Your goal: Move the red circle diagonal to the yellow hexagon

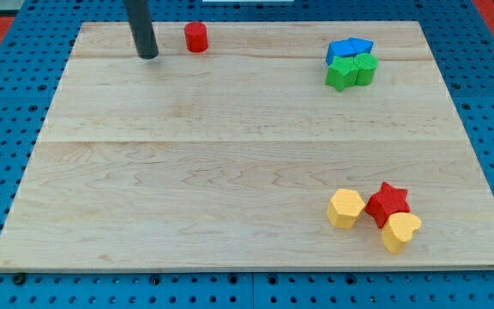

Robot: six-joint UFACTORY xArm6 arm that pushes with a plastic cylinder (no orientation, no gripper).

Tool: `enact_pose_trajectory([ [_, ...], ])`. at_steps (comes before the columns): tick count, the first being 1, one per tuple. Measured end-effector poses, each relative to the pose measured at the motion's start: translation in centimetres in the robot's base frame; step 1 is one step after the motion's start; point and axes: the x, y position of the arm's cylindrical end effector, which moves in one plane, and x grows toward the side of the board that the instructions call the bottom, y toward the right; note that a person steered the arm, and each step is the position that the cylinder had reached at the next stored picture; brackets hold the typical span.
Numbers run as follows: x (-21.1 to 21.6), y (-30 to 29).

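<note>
My tip (147, 55) sits left of the red circle (196, 37); no claw shows, yellow hexagon (346, 209) far off

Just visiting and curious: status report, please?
My tip left of red circle, apart. Yellow hexagon far off, bottom right. Nothing between them.

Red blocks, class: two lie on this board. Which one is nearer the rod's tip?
The red circle at the view's top, just right of my tip; the red star sits far off at bottom right among yellow blocks.
</note>
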Motion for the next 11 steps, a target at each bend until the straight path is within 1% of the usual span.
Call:
enact_pose_trajectory([
  [1,-3.1,1.2],
  [2,0.2,6.0],
  [3,7.9,11.5],
  [4,5.4,2.2],
  [5,-2.5,3.8],
  [6,-5.1,6.7],
  [7,4.3,15.3],
  [8,14.6,20.6],
  [9,18.7,23.7],
  [10,14.8,20.4],
  [11,12.8,16.0],
])
